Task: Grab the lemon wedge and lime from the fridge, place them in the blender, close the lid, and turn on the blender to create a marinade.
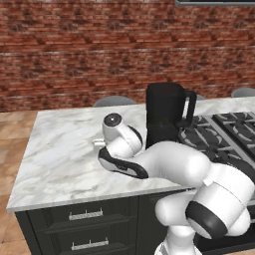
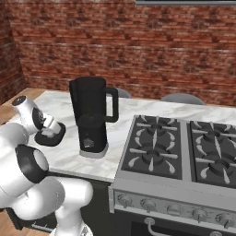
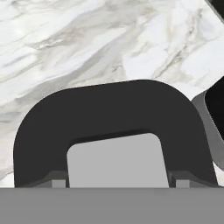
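You had the gripper (image 3: 118, 181) right down on the lid (image 3: 109, 109), and what a close look the hand view gave. The two fingertips (image 3: 57, 179) stood apart, one on each side of the grey square (image 3: 116, 159) in the lid's middle, just beside its edges. Were they clamped on that square or only straddling it? You couldn't tell from these pictures.

The lid was a black cap with rounded corners, over the white marble counter (image 3: 65, 43). In the right base view the gripper (image 2: 46, 132) pointed downward at the lid (image 2: 52, 138), which sat low at the counter's near left part. Whether it lay fully flat there, the pictures did not show.

Just beside it, to the right in that view, the blender (image 2: 92, 115) stood upright on the counter, handle turned toward the stove (image 2: 175, 152). A corner of its grey foot (image 3: 204, 114) peeked in at the right edge of the hand view, near the lid but apart from it.

From the left base view, the arm folded across the counter (image 1: 64, 149) in front of the blender (image 1: 164, 112), with the wrist bent down to the marble. Two grey chair backs (image 2: 182, 98) showed behind the counter, and the brick wall (image 1: 99, 45) ran across the back.
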You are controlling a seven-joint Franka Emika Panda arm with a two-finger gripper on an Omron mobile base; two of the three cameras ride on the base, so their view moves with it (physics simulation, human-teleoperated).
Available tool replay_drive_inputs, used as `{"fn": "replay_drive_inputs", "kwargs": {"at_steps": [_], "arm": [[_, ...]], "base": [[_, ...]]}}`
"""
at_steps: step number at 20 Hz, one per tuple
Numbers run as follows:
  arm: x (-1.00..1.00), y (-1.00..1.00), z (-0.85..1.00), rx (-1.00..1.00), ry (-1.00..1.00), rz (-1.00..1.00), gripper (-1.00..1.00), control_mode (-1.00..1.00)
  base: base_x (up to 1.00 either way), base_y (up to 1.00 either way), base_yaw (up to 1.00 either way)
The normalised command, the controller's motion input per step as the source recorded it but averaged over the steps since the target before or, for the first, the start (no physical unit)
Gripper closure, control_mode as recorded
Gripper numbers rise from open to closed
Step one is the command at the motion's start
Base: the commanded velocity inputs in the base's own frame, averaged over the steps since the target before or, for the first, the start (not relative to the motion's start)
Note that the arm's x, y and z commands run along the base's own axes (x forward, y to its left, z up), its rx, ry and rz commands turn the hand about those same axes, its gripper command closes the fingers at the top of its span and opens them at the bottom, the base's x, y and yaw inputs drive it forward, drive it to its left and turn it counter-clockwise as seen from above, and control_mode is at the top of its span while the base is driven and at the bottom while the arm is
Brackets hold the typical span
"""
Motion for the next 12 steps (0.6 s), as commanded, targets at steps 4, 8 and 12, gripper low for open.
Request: {"fn": "replay_drive_inputs", "kwargs": {"at_steps": [4, 8, 12], "arm": [[-0.04, 0.00, 1.00, -0.04, -0.10, 0.00, 1.00, -1.00], [0.02, 0.00, 1.00, -0.02, -0.01, 0.00, 1.00, -1.00], [0.00, 0.00, 1.00, -0.03, -0.01, 0.00, 1.00, -1.00]], "base": [[0.00, 0.00, 0.00], [0.00, 0.00, 0.00], [0.00, 0.00, 0.00]]}}
